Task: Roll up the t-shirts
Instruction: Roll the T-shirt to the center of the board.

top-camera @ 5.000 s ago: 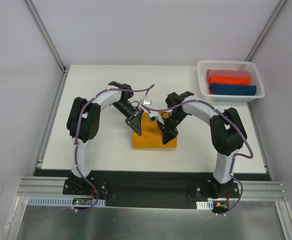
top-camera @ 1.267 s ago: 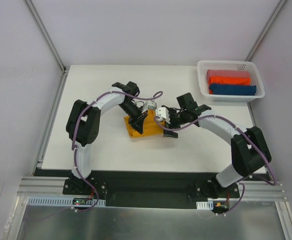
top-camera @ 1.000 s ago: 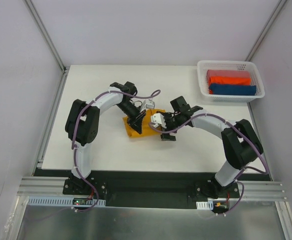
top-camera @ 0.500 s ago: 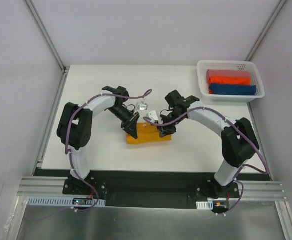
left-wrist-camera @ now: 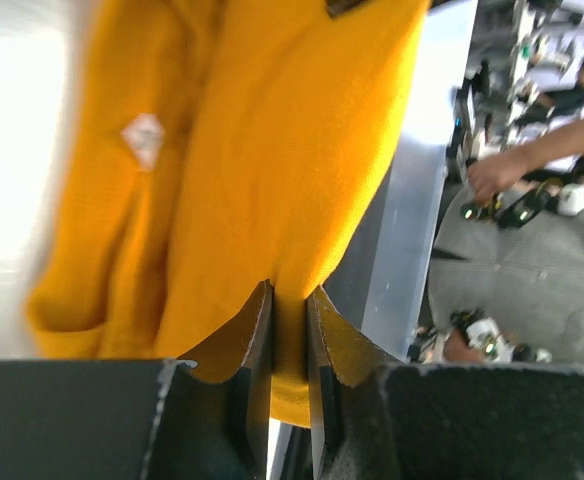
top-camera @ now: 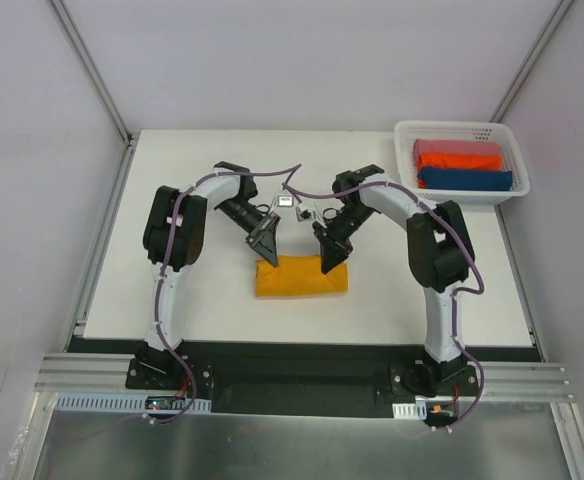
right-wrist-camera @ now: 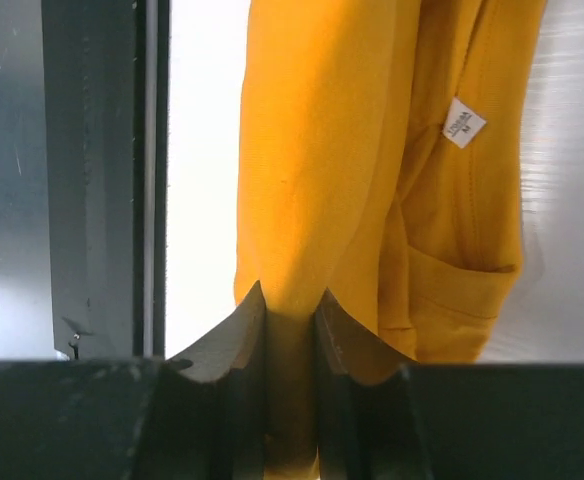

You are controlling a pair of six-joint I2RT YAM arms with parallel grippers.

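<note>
- The mustard t-shirt (top-camera: 302,276) is lying folded on the table (top-camera: 192,180), spanning between both grippers.
- The left gripper (top-camera: 266,248) is clamping cloth at the t-shirt's left end.
- The right gripper (top-camera: 330,256) is clamping cloth at its right end.
- A white tag (right-wrist-camera: 463,122) is showing just beyond the right gripper.

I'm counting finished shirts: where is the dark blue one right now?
In the top view, the dark blue t-shirt lies in the white mesh basket at the table's far right corner, on the near side of the red-orange t-shirt.
</note>
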